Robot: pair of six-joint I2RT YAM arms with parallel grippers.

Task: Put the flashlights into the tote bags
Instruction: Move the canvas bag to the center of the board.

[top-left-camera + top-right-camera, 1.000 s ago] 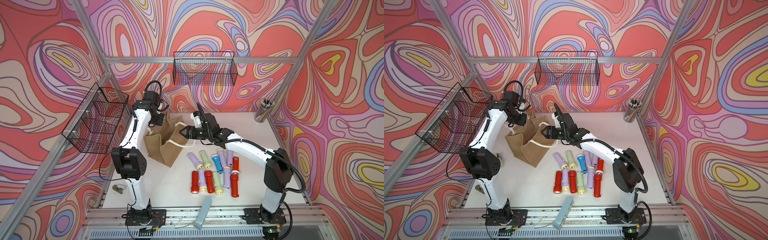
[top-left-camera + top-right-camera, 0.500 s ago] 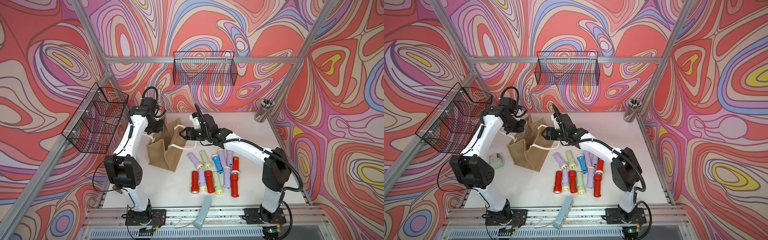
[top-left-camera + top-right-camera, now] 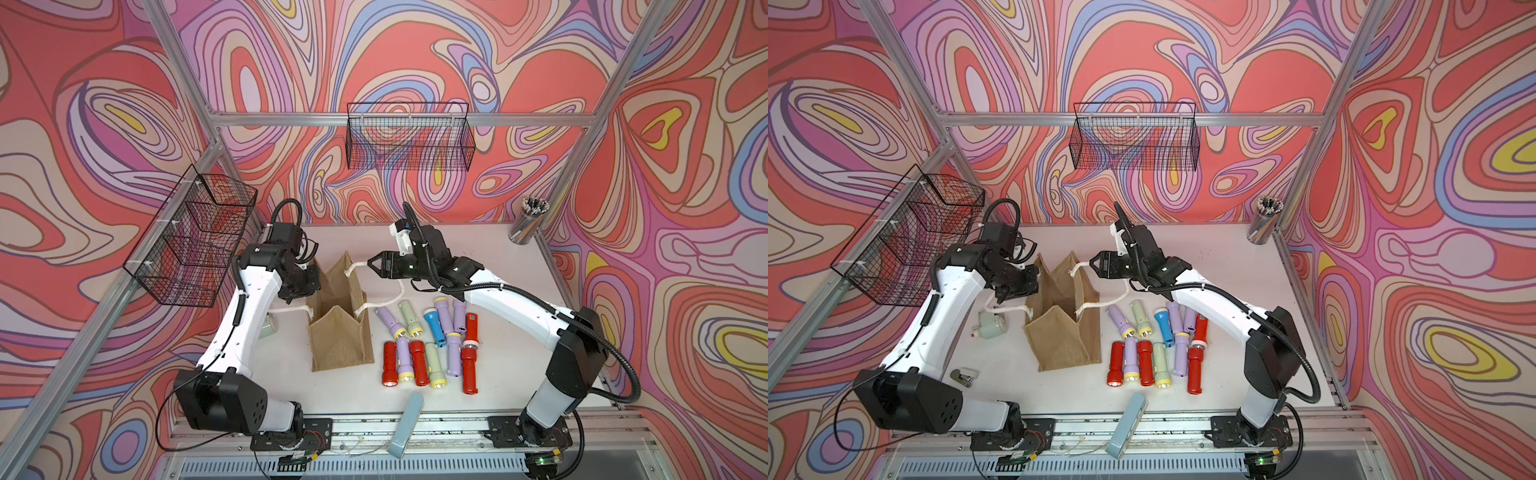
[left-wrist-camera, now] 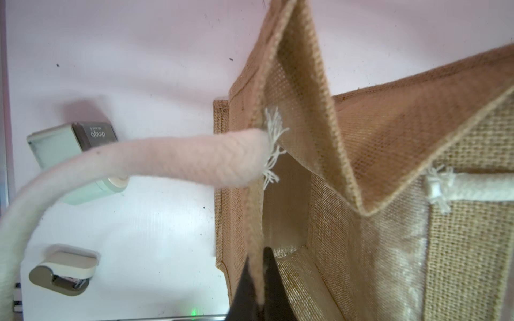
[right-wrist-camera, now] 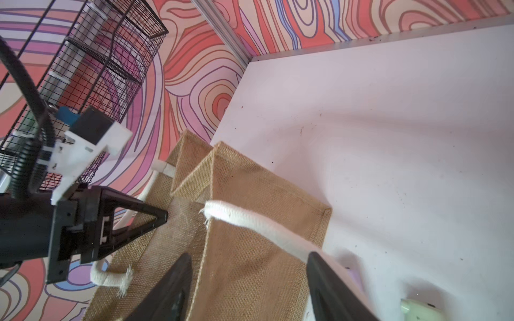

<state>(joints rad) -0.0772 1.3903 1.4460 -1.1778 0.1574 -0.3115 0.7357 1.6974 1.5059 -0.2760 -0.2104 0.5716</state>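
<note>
In both top views the bag (image 3: 338, 336) stands upright with the flashlights (image 3: 430, 345) lying just beside it.

Left wrist: the left gripper (image 4: 260, 280) is pressed together on the bag's rim. Hold that wall taut.

Right wrist: the right gripper (image 5: 247, 258) is spread and sits short of the opposite rim beside the rope handle (image 5: 250, 222). Pinch the fabric rather than the rope, then pull to widen the mouth.

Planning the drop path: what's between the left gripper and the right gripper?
The tote bag: left gripper pinches one wall, right gripper stands open just outside the opposite wall. Seen in both top views.
</note>
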